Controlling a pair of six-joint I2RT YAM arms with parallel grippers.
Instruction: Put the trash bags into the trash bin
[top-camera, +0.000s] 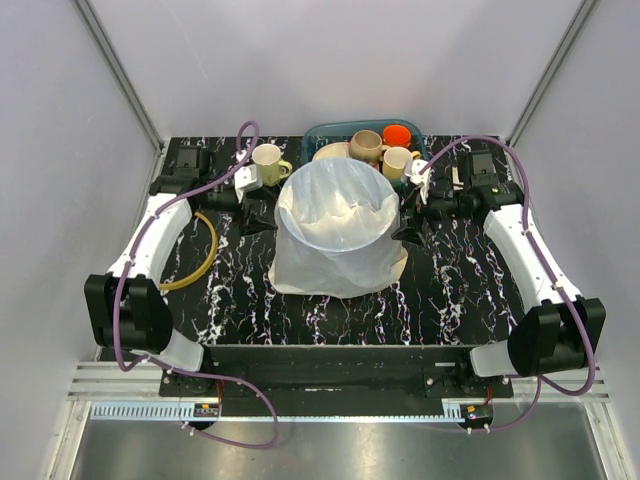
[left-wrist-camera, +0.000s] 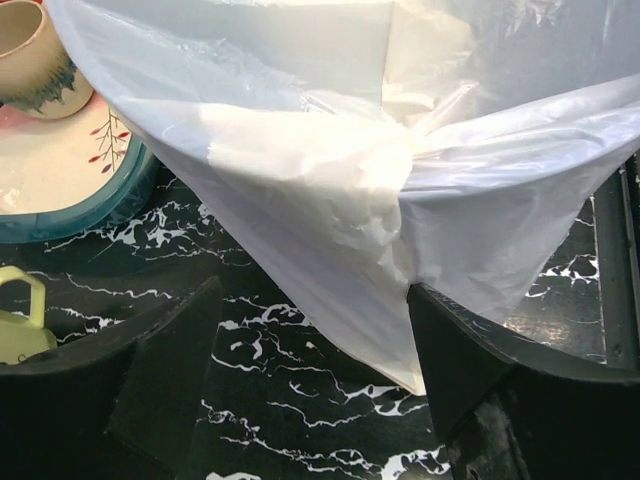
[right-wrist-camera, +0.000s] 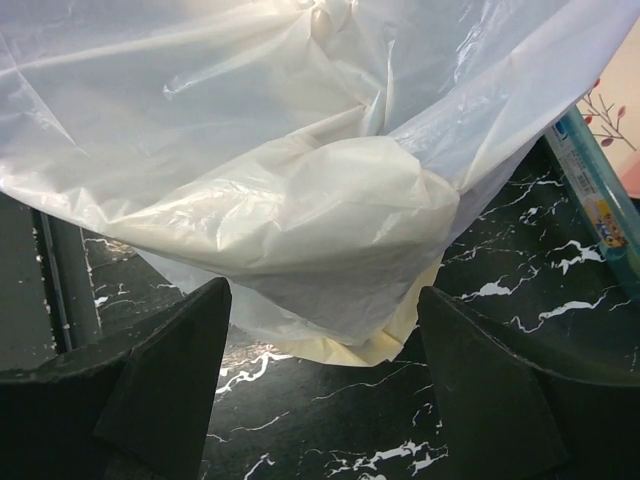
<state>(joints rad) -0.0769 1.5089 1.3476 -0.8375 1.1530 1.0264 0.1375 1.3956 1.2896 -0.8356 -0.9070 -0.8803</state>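
I have one large sack of thin, crinkly, translucent cream-white plastic film (top-camera: 335, 250) standing open-mouthed at the centre of the top view on the black marbled table (top-camera: 450, 290). Inside it, seen through the film, sits a small pale crumpled bundle of the same film (right-wrist-camera: 330, 200). I count that as one bundle, because I cannot separate the bags in it. I cannot clearly make out the round blue trash bin in any view. The sack may hide it, but a round pale-blue rim shows through.

I judge the film to be almost weightless, limp and slippery. It will collapse and slide rather than lift as a shape, so I would pinch a gathered fold at the mouth, not the smooth wall.

My left gripper (left-wrist-camera: 315, 300) has its jaws spread wide at the sack's left side, with film hanging between them ungripped. My right gripper (right-wrist-camera: 325, 295) is equally wide apart on the right side and grips nothing.

Along the upper edge of the top view, one teal oval basket (top-camera: 325, 131) holds two mugs, one orange cup and one cream plate. One more mug, pale yellow-green, stands to its left. One yellow curved hoop (top-camera: 195, 265) lies at the left.
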